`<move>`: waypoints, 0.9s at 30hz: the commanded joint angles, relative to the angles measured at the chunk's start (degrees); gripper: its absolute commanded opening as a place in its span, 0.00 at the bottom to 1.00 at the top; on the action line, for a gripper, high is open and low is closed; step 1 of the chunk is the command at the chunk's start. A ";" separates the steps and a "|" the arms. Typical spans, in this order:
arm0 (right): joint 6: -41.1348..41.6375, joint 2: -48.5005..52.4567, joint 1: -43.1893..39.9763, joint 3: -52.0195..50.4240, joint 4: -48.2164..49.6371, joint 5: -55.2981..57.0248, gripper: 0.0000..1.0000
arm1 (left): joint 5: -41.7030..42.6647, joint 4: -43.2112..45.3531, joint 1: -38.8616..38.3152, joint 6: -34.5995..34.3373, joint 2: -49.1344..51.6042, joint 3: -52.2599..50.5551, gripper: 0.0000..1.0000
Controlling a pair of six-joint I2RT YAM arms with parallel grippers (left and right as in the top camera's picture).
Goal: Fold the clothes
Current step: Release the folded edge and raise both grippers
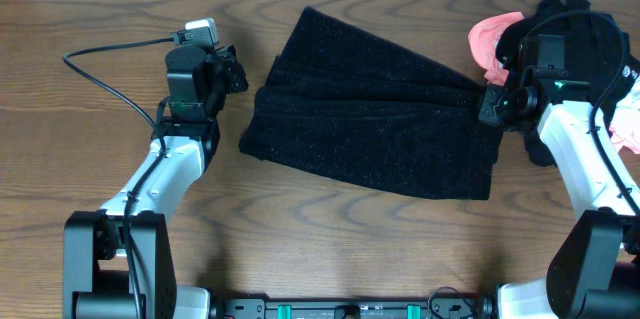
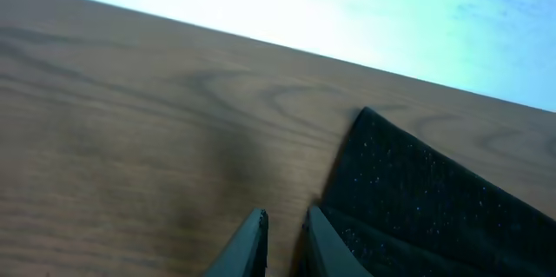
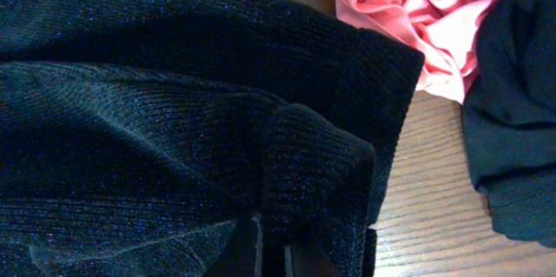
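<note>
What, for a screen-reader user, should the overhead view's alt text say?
A black glittery knit garment lies partly folded on a wooden table. The right end effector pinches its right edge; the left end effector sits just off its left edge. A pink cloth and other dark clothes lie at the far right.

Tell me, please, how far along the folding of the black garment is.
Done: the black garment lies in overlapping layers mid-table. In hand: the right hand is shut on its right edge, with fabric bunched at the fingers. The left hand is beside the garment over the table, holding nothing. Left: the shape is uneven, so more folds seem needed, and a pink cloth waits at the right.
</note>
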 commanded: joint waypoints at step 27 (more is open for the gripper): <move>-8.94 5.27 12.00 10.78 -4.15 -12.98 0.01 | -1.09 -51.67 1.60 6.23 0.48 24.20 0.17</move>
